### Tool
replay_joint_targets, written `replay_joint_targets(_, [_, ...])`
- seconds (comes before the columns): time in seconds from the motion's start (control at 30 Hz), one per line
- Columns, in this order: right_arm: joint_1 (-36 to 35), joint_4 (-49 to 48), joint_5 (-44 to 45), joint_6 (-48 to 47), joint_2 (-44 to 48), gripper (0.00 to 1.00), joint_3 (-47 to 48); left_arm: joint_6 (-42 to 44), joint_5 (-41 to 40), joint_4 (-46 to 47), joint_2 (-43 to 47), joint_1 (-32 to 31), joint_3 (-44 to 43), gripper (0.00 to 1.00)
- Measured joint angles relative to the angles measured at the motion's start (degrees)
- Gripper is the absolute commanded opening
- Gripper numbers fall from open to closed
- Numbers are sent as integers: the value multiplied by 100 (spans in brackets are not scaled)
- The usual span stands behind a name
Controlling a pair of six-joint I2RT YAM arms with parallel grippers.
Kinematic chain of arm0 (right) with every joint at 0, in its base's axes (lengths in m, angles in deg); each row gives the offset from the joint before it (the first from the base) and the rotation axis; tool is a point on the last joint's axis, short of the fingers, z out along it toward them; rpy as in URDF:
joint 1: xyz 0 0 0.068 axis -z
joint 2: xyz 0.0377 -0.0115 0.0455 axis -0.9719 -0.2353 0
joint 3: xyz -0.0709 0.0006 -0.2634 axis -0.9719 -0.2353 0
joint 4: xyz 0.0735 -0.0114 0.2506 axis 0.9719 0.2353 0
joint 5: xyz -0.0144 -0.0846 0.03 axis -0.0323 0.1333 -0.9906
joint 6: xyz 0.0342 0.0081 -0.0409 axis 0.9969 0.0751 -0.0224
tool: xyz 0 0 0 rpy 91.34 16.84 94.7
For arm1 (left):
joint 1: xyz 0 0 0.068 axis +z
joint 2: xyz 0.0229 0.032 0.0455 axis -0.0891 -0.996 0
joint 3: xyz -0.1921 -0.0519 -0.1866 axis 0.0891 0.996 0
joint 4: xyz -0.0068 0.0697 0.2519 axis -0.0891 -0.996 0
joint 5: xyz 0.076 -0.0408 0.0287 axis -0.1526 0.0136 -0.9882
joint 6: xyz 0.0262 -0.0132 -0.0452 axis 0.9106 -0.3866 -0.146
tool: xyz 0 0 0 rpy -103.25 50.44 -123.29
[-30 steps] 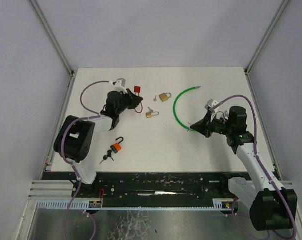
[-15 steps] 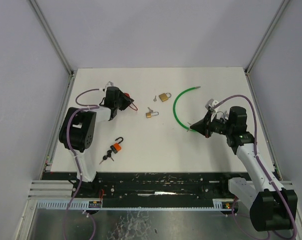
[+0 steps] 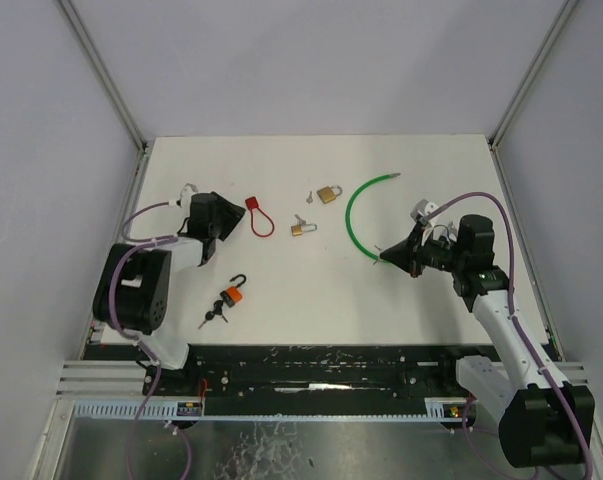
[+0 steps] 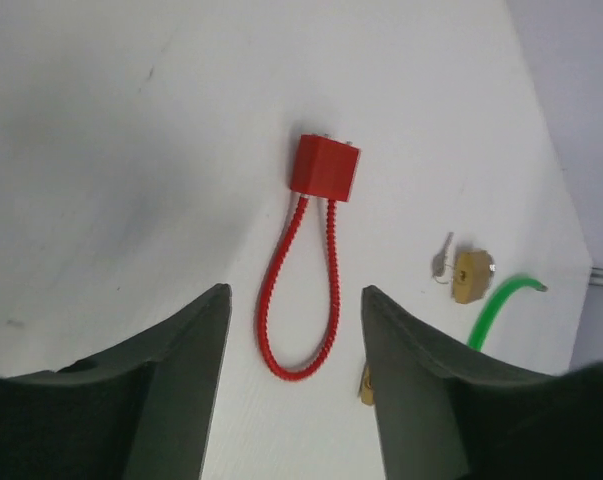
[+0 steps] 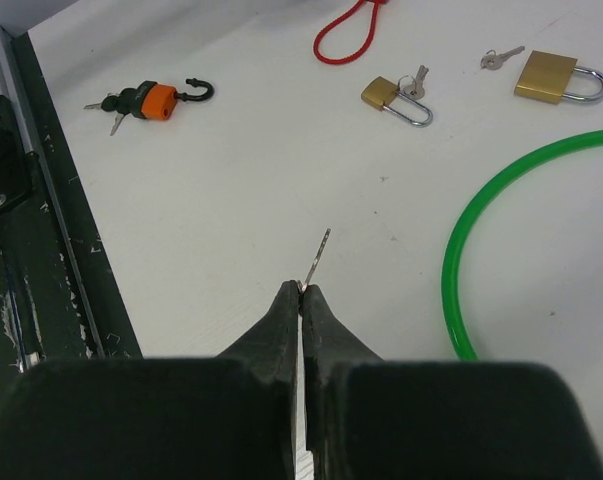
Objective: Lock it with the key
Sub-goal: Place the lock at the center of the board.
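Two grippers: your left gripper (image 3: 231, 220), jaws apart, sits near the 9 o'clock edge of the table (image 3: 311, 300), red cable lock (image 4: 324, 168) just beyond it; your right gripper (image 5: 301, 288) pinches a key (image 5: 319, 252) at 3 o'clock.

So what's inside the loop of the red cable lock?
Inside the loop of the red cable lock, only bare white table shows. Both cable ends enter the red body; whatever lies beneath that body is covered.
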Motion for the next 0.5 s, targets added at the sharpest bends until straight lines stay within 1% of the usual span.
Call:
replay_joint_targets(0.03, [0, 0, -2, 0, 13, 0, 0, 33, -83, 131, 267, 2, 251, 67])
replay_joint_targets(0.07, [0, 0, -7, 0, 17, 0, 0, 70, -155, 393, 586, 2, 573, 71])
replay_joint_targets(0.1, [2, 0, -9, 2, 20, 0, 0, 133, -181, 691, 874, 2, 866, 73])
replay_joint_targets(0.13, [2, 0, -13, 11, 20, 0, 0, 234, -138, 1285, 1178, 2, 1248, 74])
replay_joint_targets(0.17, [2, -2, -22, 31, 20, 0, 0, 278, -127, 1401, 1226, 2, 1314, 74])
replay_joint_targets(0.2, [4, -4, -44, 52, 20, 0, 0, 354, 48, 1932, 1255, 2, 1493, 74])
replay_joint_targets(0.27, [20, -28, -74, 127, 20, 0, -2, 459, 542, 2844, 1139, 17, 1672, 74])
replay_joint_targets(0.4, [79, -94, -212, 315, -2, 0, -4, 435, 1967, 4660, 586, -87, 1659, 75])
replay_joint_targets(0.43, [114, -107, -258, 380, -20, 0, -4, 407, 2354, 5139, 439, -197, 1631, 75])
replay_joint_targets(0.5, [205, -122, -361, 490, -57, 0, -4, 400, 2894, 5639, 289, -481, 1563, 75])
